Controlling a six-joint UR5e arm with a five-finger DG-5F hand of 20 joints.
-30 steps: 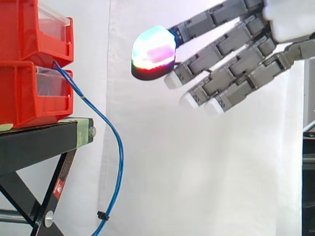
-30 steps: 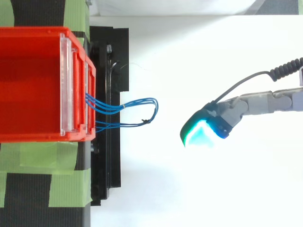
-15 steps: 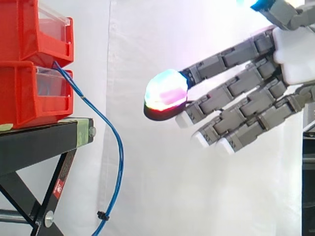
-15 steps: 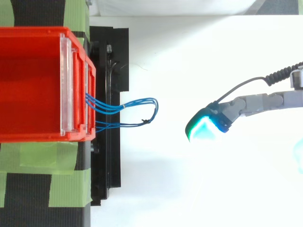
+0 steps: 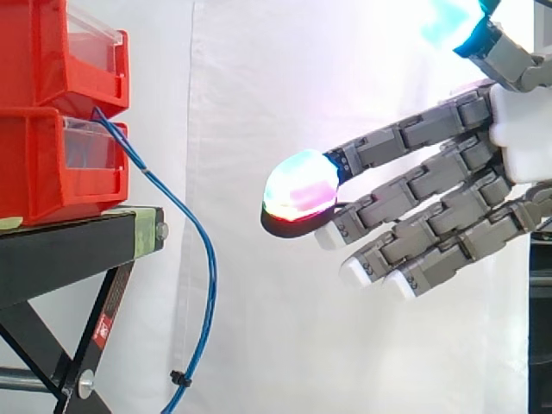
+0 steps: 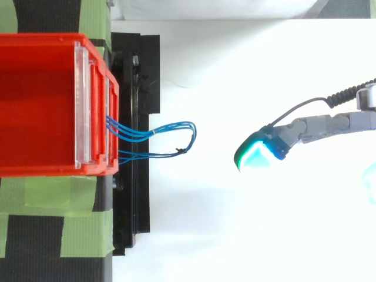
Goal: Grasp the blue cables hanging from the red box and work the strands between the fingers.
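In the side view, the hand [image 5: 520, 138] is in the right half of the frame. Its fingers are long and straight, a little spread, and they hold nothing. One fingertip [image 5: 300, 185] glows pink and green and points left. A second ago that tip was higher up. Now it is lower, near the middle of the frame, and a bit more to the right. The blue cables [image 5: 203, 259] hang in a curve at the left, from the red box [image 5: 52, 172] past the black stand [image 5: 69, 250]. They have not moved. White curtain shows between them and the hand.

In the top view, the cables [image 6: 170, 138] make a loop at the middle left, coming out of the red box [image 6: 35, 106]. The hand [image 6: 320, 125] reaches in from the right edge. Its glowing tip [image 6: 255, 157] has slid a little right, away from the loop.

So I think the grab has not started. The hand is now closer to the height of the hanging cables, but it must move left to reach them.
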